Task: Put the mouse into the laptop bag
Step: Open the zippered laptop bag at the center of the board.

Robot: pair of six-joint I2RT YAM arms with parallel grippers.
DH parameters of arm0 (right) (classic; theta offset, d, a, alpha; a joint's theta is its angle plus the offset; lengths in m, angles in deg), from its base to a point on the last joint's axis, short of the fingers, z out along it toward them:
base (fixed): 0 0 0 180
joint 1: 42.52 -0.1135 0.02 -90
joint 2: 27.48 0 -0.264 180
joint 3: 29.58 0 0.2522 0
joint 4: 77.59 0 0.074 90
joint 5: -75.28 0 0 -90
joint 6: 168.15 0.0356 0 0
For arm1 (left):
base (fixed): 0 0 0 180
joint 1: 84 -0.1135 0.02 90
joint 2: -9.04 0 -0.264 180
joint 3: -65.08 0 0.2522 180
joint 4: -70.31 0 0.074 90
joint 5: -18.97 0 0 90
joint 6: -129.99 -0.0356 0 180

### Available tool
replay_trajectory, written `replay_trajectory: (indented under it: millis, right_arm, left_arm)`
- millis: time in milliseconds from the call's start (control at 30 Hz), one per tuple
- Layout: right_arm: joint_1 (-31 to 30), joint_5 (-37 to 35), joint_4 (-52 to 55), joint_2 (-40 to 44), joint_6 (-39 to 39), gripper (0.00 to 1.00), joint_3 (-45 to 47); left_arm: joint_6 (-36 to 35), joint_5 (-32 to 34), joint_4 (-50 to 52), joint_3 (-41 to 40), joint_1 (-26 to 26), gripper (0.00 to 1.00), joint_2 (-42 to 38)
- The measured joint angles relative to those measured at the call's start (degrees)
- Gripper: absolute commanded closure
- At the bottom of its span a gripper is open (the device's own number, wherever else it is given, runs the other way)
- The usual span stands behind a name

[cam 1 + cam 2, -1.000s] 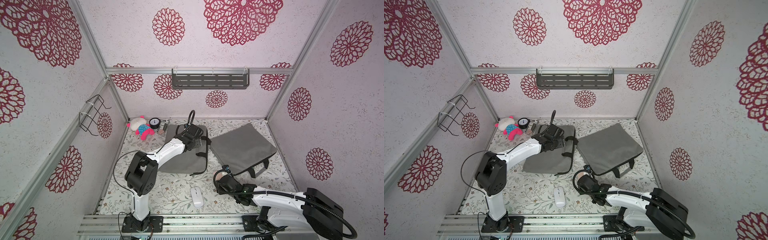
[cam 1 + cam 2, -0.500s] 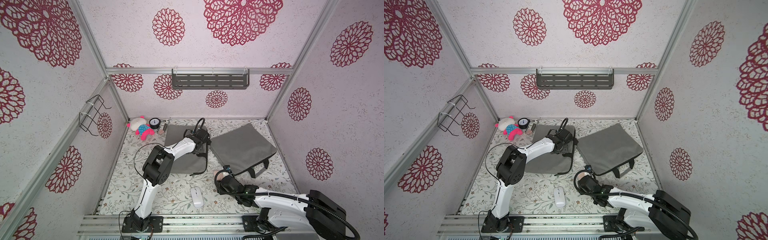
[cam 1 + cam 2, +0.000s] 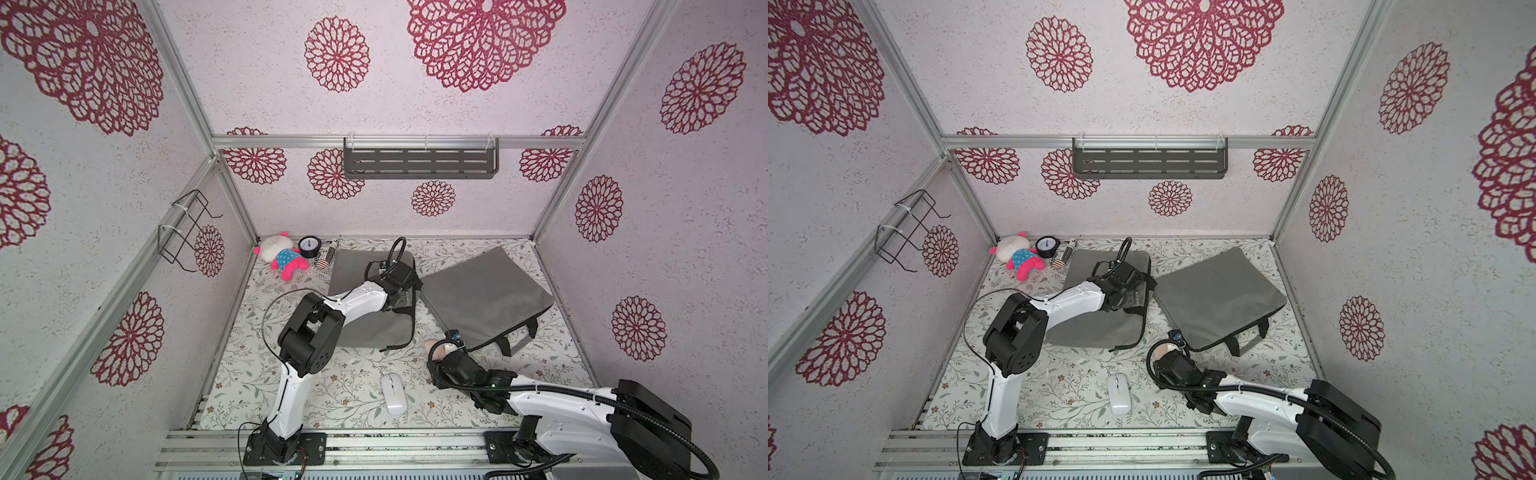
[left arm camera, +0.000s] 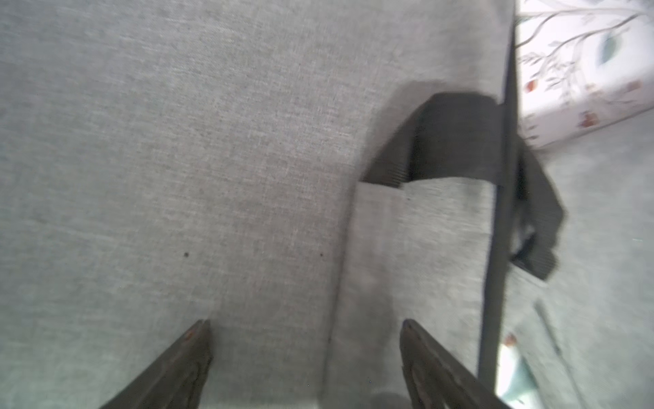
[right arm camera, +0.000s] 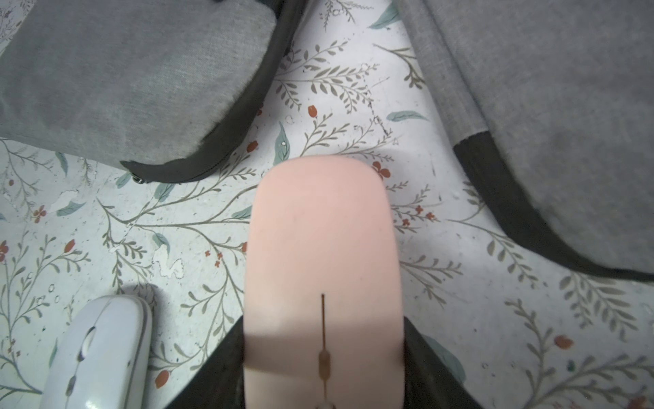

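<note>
Arm outstretched, left pincer [image 4: 304, 324] agape over bag [image 4: 177, 141]; right pincer [image 5: 322, 329] low, gripping pink mouse [image 5: 322, 230].

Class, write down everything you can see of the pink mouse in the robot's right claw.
The pink mouse is a matte, rounded slab, seemingly plastic, with a thin dark line along its middle ending in a scroll wheel. The right claw grips its long sides near the wheel end; the rounded end juts forward. It is held level, top up, over the floral tabletop, between a grey laptop bag and a second grey bag, touching neither. A white mouse lies beside it, apart.
</note>
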Motion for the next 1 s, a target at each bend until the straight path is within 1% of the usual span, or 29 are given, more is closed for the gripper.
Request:
replay_trajectory:
  millis: [67, 133, 167, 233, 367, 400, 533, 567, 633, 667, 767, 867, 1000]
  right_arm:
    - [0.0, 0.2, -0.1, -0.3, 0.0, 0.59, 0.0]
    - [0.0, 0.3, -0.3, -0.7, 0.0, 0.59, 0.0]
    - [0.0, 0.3, -0.4, -0.9, 0.0, 0.59, 0.0]
    - [0.1, 0.4, -0.5, -1.0, 0.0, 0.6, 0.1]
    - [0.1, 0.4, -0.9, -1.1, 0.0, 0.59, 0.1]
    - [0.1, 0.4, -1.1, -1.1, 0.0, 0.59, 0.2]
    - [0.2, 0.4, -1.3, -1.1, 0.0, 0.6, 0.5]
    - [0.2, 0.4, -1.4, -1.1, 0.0, 0.6, 0.5]
    - [0.2, 0.4, -1.6, -1.1, 0.0, 0.6, 0.5]
    - [0.3, 0.4, -1.8, -1.1, 0.1, 0.61, 0.5]
    - [0.4, 0.3, -3.3, -0.6, 0.9, 0.65, 1.6]
    - [0.5, 0.1, -4.0, 0.7, 2.6, 0.65, 3.4]
    - [1.1, -0.4, -5.2, 2.5, 4.6, 0.66, 4.9]
  left_arm:
    - [0.4, -0.9, -2.3, -3.7, 0.0, 0.1, -2.6]
    - [0.5, -1.3, -2.4, -3.8, 0.1, 0.11, -3.0]
    - [0.4, -1.3, -1.8, -2.7, 0.2, 0.13, -2.4]
    - [0.3, -0.3, 0.9, 2.3, 0.7, 0.2, 0.4]
    - [0.7, 3.9, 6.3, 11.3, 2.0, 0.31, 6.9]
    - [0.8, 4.9, 7.7, 12.5, 2.3, 0.37, 8.2]
    - [0.7, 8.0, 10.6, 14.0, 2.7, 0.79, 9.7]
    - [0.6, 8.2, 10.8, 14.1, 2.7, 0.87, 9.7]
    - [0.1, 7.9, 11.4, 14.4, 2.7, 0.98, 9.7]
    - [0.0, 7.8, 11.4, 14.4, 2.6, 1.0, 9.6]
    - [-0.7, 6.4, 11.7, 14.4, 2.6, 1.0, 8.9]
    - [-1.6, 5.2, 12.3, 14.3, 2.6, 1.0, 7.3]
    - [-2.2, 3.7, 12.2, 12.5, 2.6, 1.0, 0.9]
